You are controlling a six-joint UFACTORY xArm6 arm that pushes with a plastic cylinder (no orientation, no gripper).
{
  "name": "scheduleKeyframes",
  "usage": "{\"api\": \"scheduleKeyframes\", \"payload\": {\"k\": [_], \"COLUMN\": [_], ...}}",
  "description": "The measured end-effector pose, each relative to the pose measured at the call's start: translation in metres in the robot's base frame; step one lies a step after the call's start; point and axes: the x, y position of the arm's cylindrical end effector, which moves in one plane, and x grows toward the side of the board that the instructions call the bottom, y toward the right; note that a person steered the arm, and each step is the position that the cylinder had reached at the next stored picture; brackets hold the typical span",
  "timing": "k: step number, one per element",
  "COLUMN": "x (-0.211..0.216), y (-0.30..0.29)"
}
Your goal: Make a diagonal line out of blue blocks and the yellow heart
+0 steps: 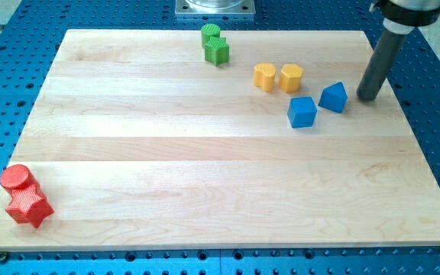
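Two blue blocks lie just to the view's left of my tip (368, 98), the lower end of a straight dark rod that carries no jaws and holds nothing, resting on the pale wooden board (205, 191) near its right edge. Nearest is the blue wedge-shaped block (333, 97), close beside the tip but apart from it; the blue cube (302, 111) sits just beyond, slightly lower. That pair already slants from lower left to upper right. Above them, toward the view's top, two yellow blocks stand side by side: the left one (264, 77) and the right one (291, 78); which is the heart cannot be told for certain. A push leftward likely comes next.
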Motion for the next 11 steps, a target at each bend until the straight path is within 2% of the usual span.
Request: {"api": "scheduleKeyframes", "payload": {"k": [1,2,3,4,5,7,8,9,11], "x": [0.008,0.008,0.029,0.030,0.011,0.037,0.084,0.112,0.101], "y": [-0.083,-0.103,-0.087,-0.135,-0.165,-0.189,-0.187,-0.169,-0.101]}}
